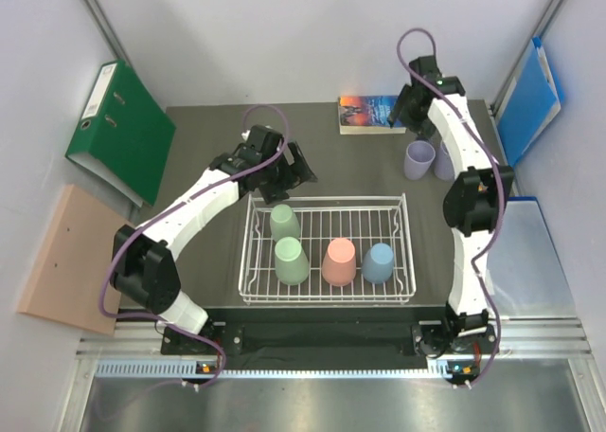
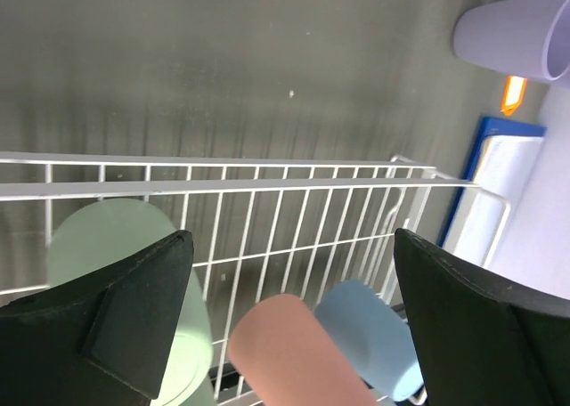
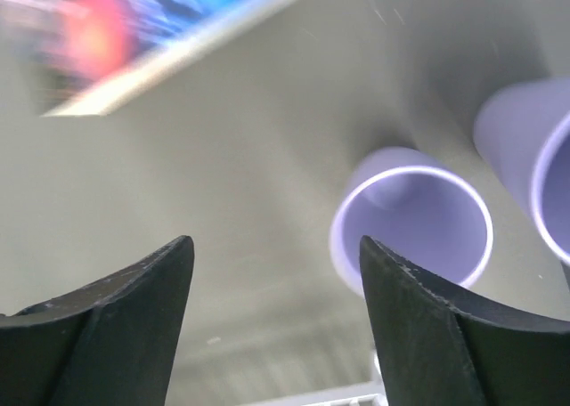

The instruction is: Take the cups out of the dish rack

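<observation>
The cups (image 1: pixel 284 222) look light, stiff and smooth, likely slippery, so a pinch across the tapered wall should hold best. Four stand upside down inside the dish rack (image 1: pixel 331 202): two green cups (image 1: pixel 291 260), a pink cup (image 1: pixel 338 261) and a blue cup (image 1: pixel 379 261). Two lavender cups (image 1: pixel 419 159) stand just beyond its far right corner. The left gripper (image 2: pixel 291 246) hangs over the rack's far rim, jaws wide apart and empty. The right gripper (image 3: pixel 274 246), above the lavender cups, is likewise spread, touching nothing

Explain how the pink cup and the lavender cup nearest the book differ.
Place: the pink cup sits inside the dish rack, the lavender cup on the table outside it. Pose: the pink cup is mouth down, the lavender cup mouth up. Both are small tapered tumblers.
</observation>
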`<action>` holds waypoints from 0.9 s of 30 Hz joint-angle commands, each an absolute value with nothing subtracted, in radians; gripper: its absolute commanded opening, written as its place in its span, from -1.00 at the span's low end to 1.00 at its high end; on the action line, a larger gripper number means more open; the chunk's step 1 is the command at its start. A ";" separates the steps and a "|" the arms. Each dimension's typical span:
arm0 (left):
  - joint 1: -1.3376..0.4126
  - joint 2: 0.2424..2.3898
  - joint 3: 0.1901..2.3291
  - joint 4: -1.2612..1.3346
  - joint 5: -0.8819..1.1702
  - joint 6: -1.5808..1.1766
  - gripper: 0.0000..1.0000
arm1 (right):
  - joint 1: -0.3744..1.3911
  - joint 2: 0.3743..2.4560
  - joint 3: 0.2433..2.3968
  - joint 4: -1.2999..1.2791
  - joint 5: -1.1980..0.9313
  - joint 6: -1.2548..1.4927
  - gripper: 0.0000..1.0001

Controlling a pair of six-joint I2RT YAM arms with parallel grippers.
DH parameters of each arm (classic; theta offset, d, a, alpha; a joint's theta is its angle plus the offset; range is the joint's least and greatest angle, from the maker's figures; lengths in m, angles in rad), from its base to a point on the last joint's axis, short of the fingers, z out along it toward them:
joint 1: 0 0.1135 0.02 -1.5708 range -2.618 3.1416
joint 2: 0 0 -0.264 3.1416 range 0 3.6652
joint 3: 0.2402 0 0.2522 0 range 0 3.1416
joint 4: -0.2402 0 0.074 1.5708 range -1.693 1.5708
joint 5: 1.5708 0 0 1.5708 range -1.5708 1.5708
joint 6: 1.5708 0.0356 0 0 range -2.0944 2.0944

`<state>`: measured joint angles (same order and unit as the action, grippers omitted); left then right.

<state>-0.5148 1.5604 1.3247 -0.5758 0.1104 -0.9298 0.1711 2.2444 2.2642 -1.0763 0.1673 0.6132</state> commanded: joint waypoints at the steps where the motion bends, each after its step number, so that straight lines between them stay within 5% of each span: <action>1: -0.520 1.540 1.390 -0.633 0.052 -0.850 0.97 | 0.205 1.975 2.275 -0.931 0.150 0.615 0.53; 4: -0.546 1.534 1.413 -0.693 0.008 -0.787 0.97 | 0.244 1.823 2.139 -0.855 0.108 0.551 0.68; 5: -0.563 1.531 1.414 -0.710 -0.061 -0.763 0.97 | 0.274 1.771 2.078 -0.788 0.100 0.536 0.98; 11: -0.762 1.442 1.401 -0.856 -0.424 -0.658 0.98 | 0.441 1.382 1.551 -0.580 0.095 0.452 0.99; 19: -0.788 1.260 1.287 -0.899 -0.512 -0.741 0.98 | 0.747 1.028 1.081 -0.437 0.360 0.580 0.99; 27: -0.792 1.238 1.267 -0.930 -0.497 -0.778 0.98 | 0.876 0.994 1.054 -0.472 0.451 0.624 0.99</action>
<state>-0.7872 1.2346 1.2881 -0.9012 -0.4915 -0.7483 0.8295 1.0092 0.9955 -0.5137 0.3569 0.5972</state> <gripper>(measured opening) 0.987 0.995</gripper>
